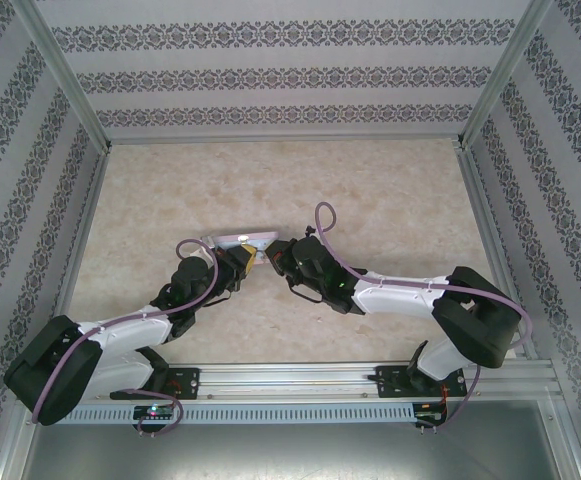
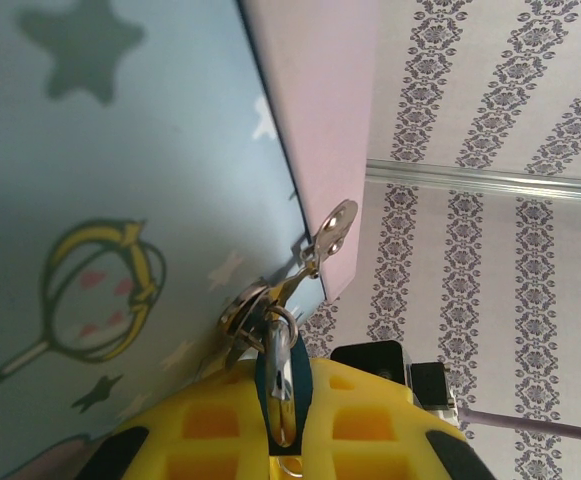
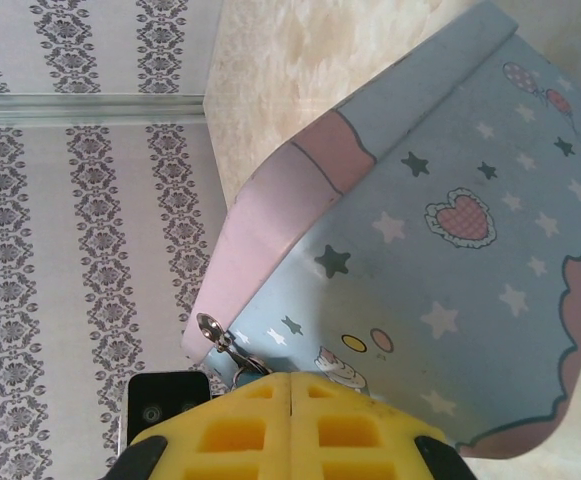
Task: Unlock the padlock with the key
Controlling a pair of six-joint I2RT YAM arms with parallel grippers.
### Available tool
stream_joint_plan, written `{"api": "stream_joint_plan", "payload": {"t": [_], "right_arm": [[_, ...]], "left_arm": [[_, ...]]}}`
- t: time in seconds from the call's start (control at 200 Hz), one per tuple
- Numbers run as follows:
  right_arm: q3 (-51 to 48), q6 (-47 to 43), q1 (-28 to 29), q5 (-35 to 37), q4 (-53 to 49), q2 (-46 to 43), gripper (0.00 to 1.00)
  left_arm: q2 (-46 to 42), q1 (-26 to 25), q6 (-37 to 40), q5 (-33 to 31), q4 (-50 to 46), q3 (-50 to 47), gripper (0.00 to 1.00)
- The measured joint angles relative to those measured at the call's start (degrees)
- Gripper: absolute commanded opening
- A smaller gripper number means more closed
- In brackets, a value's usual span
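Pinches the padlock [image 2: 303,388] in the left gripper [image 2: 282,425], teal body between yellow pads [image 2: 370,420], hard by the tin's [image 2: 120,200] front corner. Presses the right gripper's [image 3: 290,395] pads flat together, seam closed; cannot tell whether anything sits between them. Finds the key [image 3: 207,322] just up and left of the right fingertips, hung off a ring [image 3: 245,365], long axis slanting from the tin's corner down toward the padlock. Puts the right arm likely nearer the key's free end; calls for a short up-left reach while the left steadies the lock.
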Motion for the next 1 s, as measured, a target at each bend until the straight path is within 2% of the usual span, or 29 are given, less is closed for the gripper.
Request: {"api": "stream_joint_plan", "payload": {"t": [0.999], "right_arm": [[0.74, 1.38, 0.76, 0.26, 2.73, 2.47, 0.00]], "left_arm": [[-0.09, 0.24, -0.02, -2.27, 0.28, -0.48, 0.00]]}}
